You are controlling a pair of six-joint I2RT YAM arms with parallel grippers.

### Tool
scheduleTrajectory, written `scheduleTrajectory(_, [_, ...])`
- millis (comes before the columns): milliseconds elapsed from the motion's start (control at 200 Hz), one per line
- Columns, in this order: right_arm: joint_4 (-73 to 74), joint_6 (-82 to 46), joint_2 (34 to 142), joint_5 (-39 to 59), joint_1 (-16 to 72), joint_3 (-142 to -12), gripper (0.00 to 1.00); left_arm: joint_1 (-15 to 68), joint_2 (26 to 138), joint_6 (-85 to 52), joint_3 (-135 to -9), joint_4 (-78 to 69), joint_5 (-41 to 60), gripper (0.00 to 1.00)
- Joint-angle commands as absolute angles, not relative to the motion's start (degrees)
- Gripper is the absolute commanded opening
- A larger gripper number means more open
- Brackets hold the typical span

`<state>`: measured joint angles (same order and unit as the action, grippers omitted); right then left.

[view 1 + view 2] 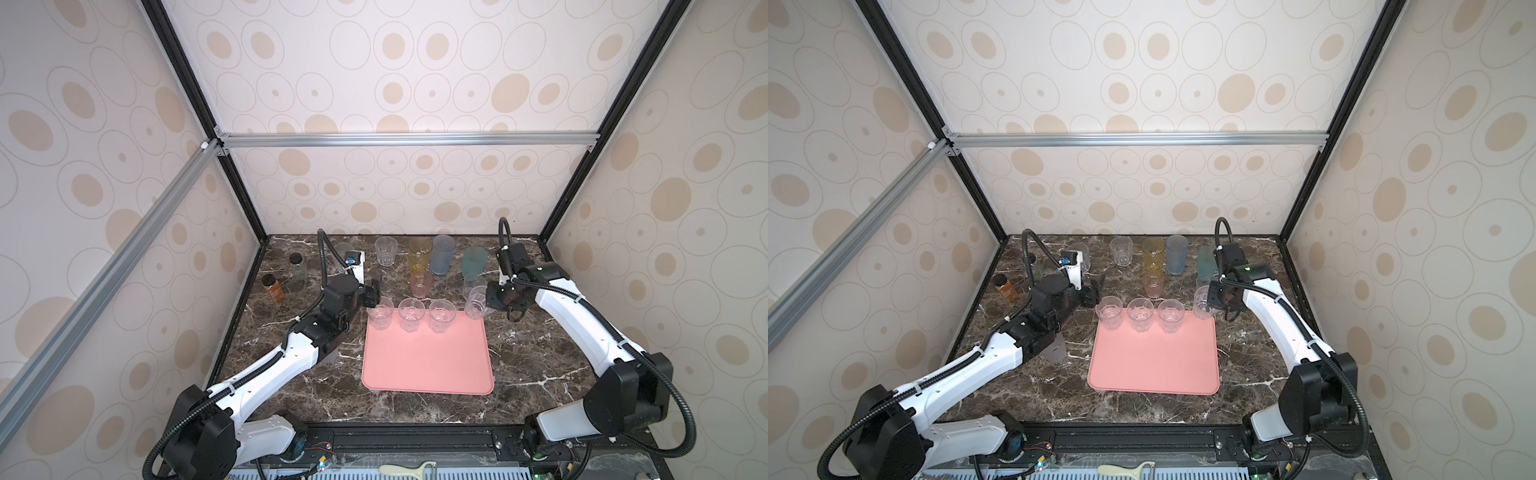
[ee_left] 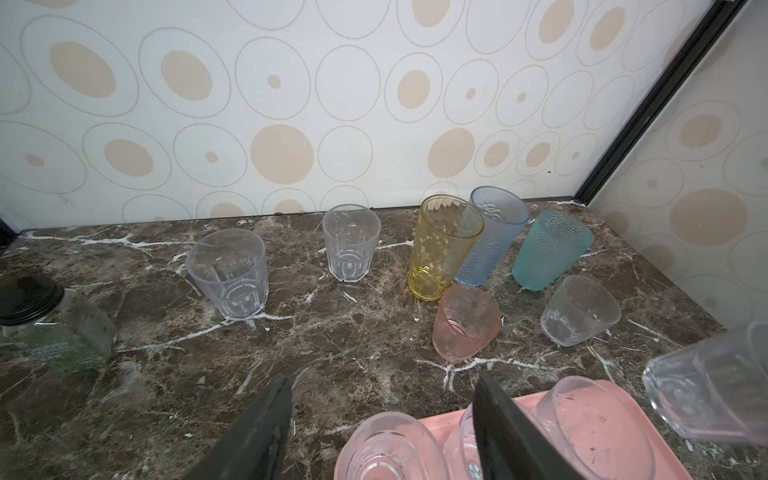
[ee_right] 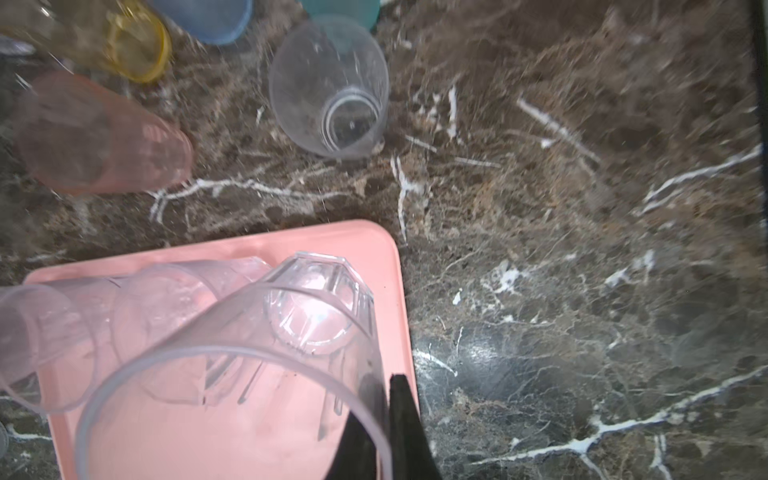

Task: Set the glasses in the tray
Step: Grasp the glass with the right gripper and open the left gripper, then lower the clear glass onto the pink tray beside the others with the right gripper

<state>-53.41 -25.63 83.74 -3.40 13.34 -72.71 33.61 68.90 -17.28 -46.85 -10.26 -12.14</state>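
- Between the right gripper's (image 3: 384, 390) pinching jaws, a clear tumbler (image 3: 249, 353) is hanging by its rim over the tray (image 3: 324, 245) corner.
- It's looking light and slippery; the rim wall suits gripping.
- Nearby, the left gripper (image 2: 382, 380) is gaping, empty.

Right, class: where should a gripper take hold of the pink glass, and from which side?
Probably pinch the rim of the pink glass from above, one finger inside, on its wall facing the tray. It stands upright and open-topped, and the amber glass stands close behind it, leaving the near side freer.
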Motion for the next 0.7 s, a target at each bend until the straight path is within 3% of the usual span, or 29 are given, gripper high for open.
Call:
scheduleTrajectory(0, [-50.1,-25.8,85.1,0.1,12.8,-71.0,0.00,32.7,68.4,-16.0,-46.7,-11.5,-12.8,0.69])
scheduleTrajectory(695, [-46.6,-24.0,94.7,-4.4,13.0,-69.2,0.00,30.4,69.8,-18.2,-45.7,-10.9,-10.1,0.68])
